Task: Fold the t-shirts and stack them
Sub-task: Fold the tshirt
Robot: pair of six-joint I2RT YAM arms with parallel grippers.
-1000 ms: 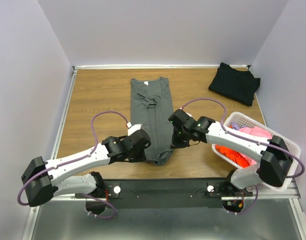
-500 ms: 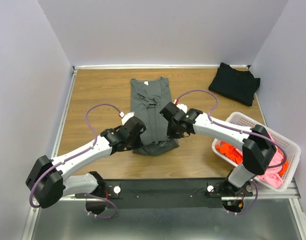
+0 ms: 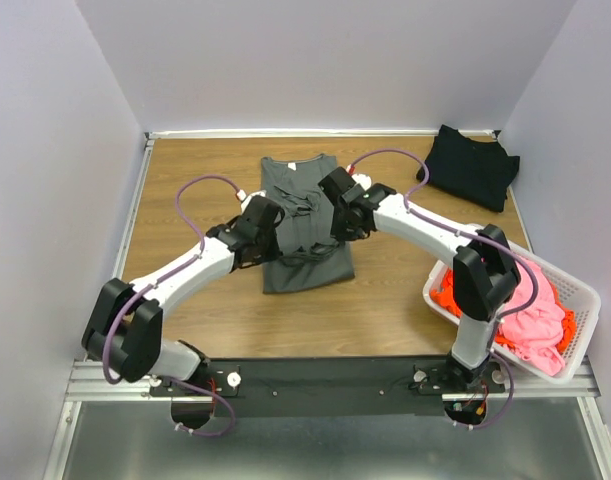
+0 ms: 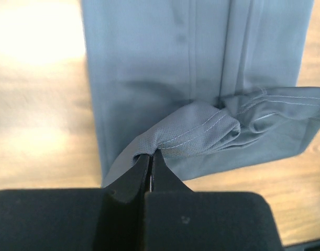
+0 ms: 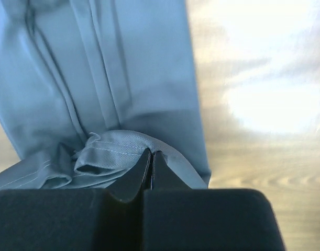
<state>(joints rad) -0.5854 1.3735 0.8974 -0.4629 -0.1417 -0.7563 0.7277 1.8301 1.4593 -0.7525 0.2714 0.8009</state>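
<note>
Looking down from the top camera, the dark grey t-shirt lies in the middle of the worktop as a long narrow strip, neckline at the far end. Both arms reach in over it from either side.

The left fingers are pressed tight together on a bunched bit of the hem. You can see the double stitching line right at the tips, and the cloth rises off the flat layer underneath. Same story on the other side: the right fingers are clamped on the hem's other corner, with a wrinkled fold of grey fabric puffing up just beside them. So the hem end sits held up above the shirt's own middle, doubled back over the lower layer.

Over in the far right corner there's a black t-shirt, folded up and well apart from the grey one. A white slatted basket sits at the near right with an orange shirt and a pink shirt heaped inside.
</note>
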